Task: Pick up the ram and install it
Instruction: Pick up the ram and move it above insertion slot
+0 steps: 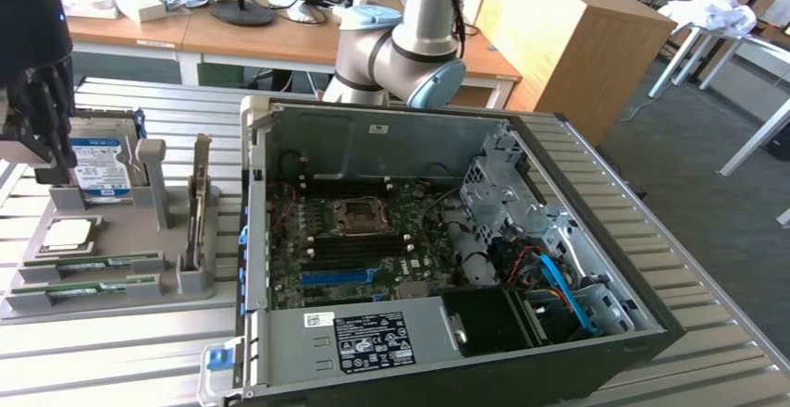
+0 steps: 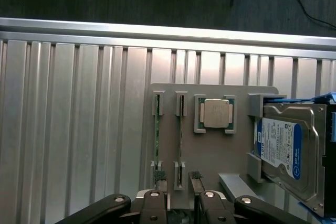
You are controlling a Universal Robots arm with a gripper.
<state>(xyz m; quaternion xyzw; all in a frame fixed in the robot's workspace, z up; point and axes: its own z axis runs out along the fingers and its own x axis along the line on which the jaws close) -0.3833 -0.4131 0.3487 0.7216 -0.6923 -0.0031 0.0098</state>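
Note:
Two ram sticks [image 2: 157,140] [image 2: 180,139], thin green boards, stand on edge in the slots of a grey holder plate [image 2: 210,156]. In the exterior view they lie at the holder's front, one [image 1: 96,264] behind the other [image 1: 87,289]. My gripper [image 2: 178,177] hangs above the holder, open and holding nothing, and its fingertips [image 2: 160,176] are well clear of both sticks. In the exterior view the gripper [image 1: 35,120] is a dark shape at the far left, over the holder's back part. The open computer case [image 1: 445,240] shows the motherboard's memory slots [image 1: 351,252].
The holder also carries a square silver processor chip [image 2: 216,114] and a blue-labelled hard drive [image 2: 286,150]. Grey uprights [image 1: 198,213] rise from the holder beside the case wall. Everything stands on a ribbed aluminium table [image 2: 79,129]. Desks stand behind.

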